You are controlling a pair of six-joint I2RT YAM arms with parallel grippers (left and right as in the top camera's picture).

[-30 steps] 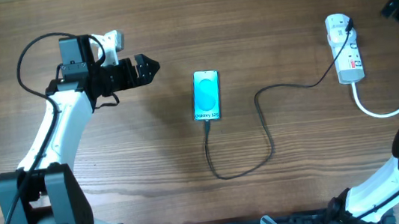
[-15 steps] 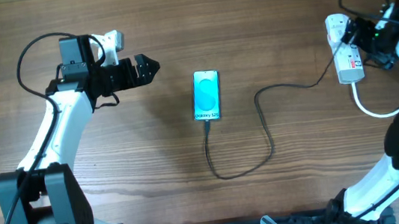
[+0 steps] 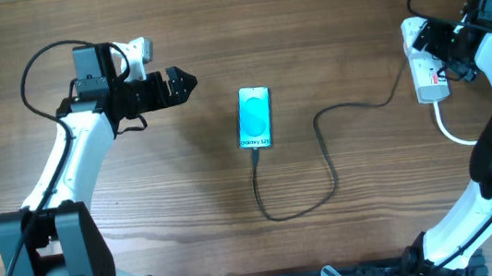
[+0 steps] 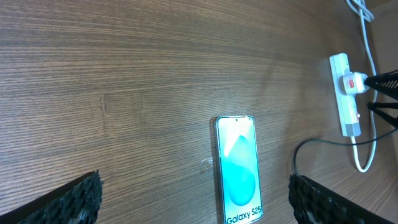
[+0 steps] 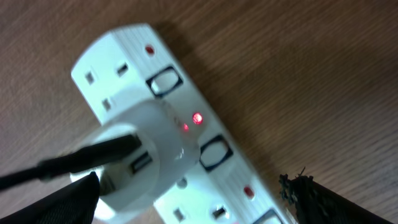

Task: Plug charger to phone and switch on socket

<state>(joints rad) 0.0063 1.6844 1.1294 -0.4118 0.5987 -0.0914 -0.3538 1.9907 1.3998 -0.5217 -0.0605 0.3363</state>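
Observation:
The phone [image 3: 255, 116] lies screen-up in the middle of the table, its turquoise screen lit. The charger [image 3: 328, 161], a thin black cable, loops from the phone's near end to a white adapter [image 5: 149, 140] plugged into the socket [image 3: 432, 89]. One red light [image 5: 197, 117] glows on the socket [image 5: 124, 53]. My right gripper [image 3: 434, 50] hovers open just over the socket, with a finger [image 5: 323, 200] on either side. My left gripper [image 3: 181, 83] stands open to the left of the phone [image 4: 239, 168], holding nothing.
A thick white cord [image 3: 469, 136] curves from the socket toward the right table edge. Black arm cables arc above both arms. Bare wood surrounds the phone.
My right arm has swung in from the far right edge and now sits over the socket. The left arm, phone and charger have not moved.

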